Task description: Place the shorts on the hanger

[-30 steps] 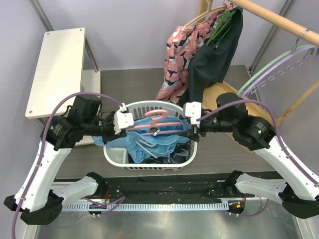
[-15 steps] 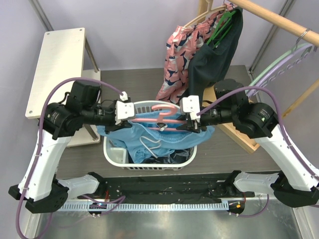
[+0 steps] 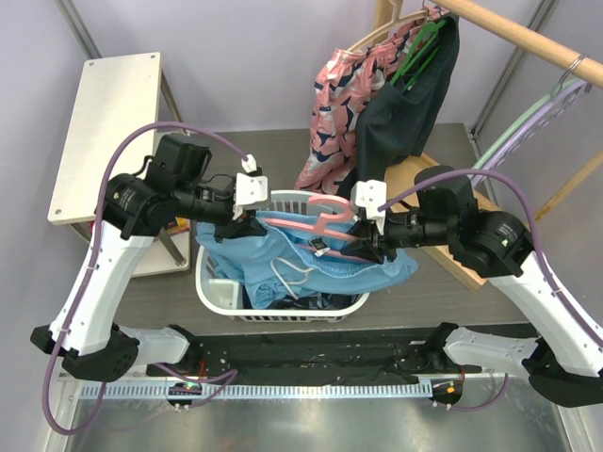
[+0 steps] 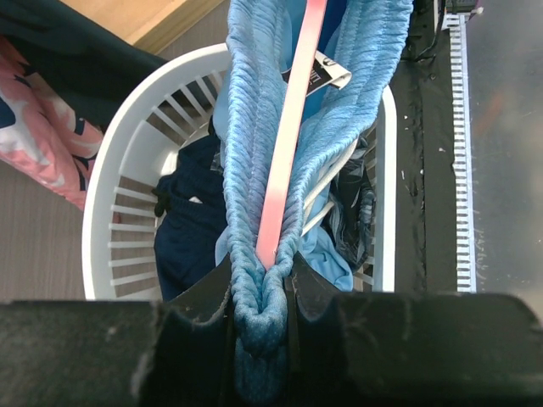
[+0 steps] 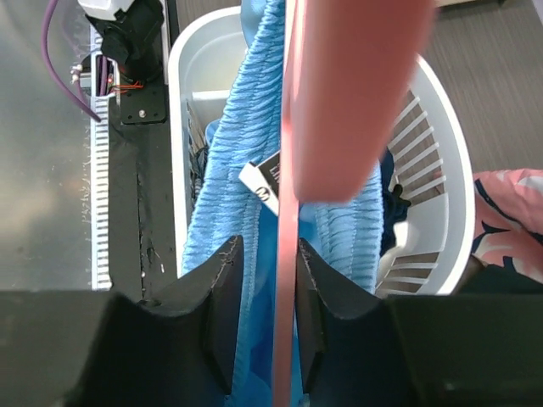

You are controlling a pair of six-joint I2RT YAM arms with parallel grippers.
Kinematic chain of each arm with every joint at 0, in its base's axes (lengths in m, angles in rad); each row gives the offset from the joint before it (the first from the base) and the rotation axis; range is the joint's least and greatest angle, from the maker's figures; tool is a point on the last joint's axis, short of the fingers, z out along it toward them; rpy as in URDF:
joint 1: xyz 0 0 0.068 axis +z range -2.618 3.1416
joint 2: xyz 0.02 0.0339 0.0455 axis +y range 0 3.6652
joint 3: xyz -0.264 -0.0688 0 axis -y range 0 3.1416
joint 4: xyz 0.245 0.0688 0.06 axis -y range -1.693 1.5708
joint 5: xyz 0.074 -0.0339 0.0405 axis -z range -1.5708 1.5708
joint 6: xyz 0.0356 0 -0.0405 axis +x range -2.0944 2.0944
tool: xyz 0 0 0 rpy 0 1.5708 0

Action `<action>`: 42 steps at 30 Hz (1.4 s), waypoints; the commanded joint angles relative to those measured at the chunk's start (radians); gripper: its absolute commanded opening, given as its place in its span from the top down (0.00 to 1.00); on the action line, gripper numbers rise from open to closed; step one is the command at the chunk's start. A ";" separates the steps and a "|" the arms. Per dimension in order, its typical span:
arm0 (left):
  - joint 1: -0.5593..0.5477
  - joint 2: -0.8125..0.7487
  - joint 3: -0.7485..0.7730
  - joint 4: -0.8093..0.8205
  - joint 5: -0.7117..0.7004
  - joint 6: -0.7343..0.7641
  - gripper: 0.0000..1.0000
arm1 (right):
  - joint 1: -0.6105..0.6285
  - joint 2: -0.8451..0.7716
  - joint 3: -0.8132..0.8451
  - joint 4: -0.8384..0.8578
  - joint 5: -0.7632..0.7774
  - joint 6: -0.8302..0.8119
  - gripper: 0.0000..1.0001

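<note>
The soft sky-blue shorts (image 3: 316,268), ribbed and gathered at the waistband, hang stretched above a white slatted plastic basket (image 3: 215,294). They are threaded on the thin pink plastic hanger (image 3: 292,224). The left gripper (image 4: 261,297) pinches the bunched waistband end together with the hanger's tip. The right gripper (image 5: 265,280) has its dark fingers set narrow around the flat pink bar, with blue fabric packed beside it. Dark navy cloth (image 4: 182,242) lies crumpled in the basket.

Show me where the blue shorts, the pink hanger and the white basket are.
shorts (image 3: 353,271), top view, loose fabric on the right side
hanger (image 4: 287,144), left wrist view, straight pink bar
basket (image 4: 97,212), left wrist view, left rim
</note>
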 commanded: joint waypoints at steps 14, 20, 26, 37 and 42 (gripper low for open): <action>0.005 -0.118 -0.100 0.551 -0.243 -0.412 0.22 | 0.009 -0.125 0.084 -0.066 0.378 0.321 0.99; 0.011 -0.124 -0.132 0.649 -0.319 -0.483 0.00 | -0.079 -0.221 0.158 -0.198 0.451 0.355 0.99; 0.012 -0.099 -0.134 0.694 -0.304 -0.520 0.00 | -0.201 -0.247 0.260 -0.316 0.800 0.584 0.99; 0.011 -0.115 -0.152 0.708 -0.236 -0.515 0.00 | -0.438 -0.109 0.495 -0.396 0.805 0.850 0.99; 0.011 -0.142 -0.195 0.718 -0.225 -0.512 0.00 | -0.537 0.034 0.612 -0.357 0.769 0.962 0.99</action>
